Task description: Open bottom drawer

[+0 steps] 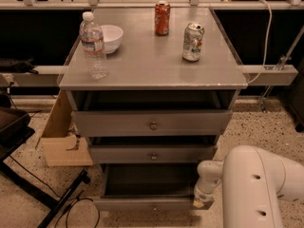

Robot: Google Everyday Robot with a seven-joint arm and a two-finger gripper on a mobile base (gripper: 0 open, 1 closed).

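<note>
The gripper (201,202) sits at the right end of the bottom drawer (128,204), its hold impossible to tell; the drawer front stretches away to its left, knob (153,207) well left, the drawer's dark open inside lying beyond

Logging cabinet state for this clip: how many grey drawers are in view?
3: the top grey drawer under the tabletop, the middle grey drawer below it, and the slim bottom grey drawer, pulled out furthest. The gripper is at its right end. None looks hidden.
</note>
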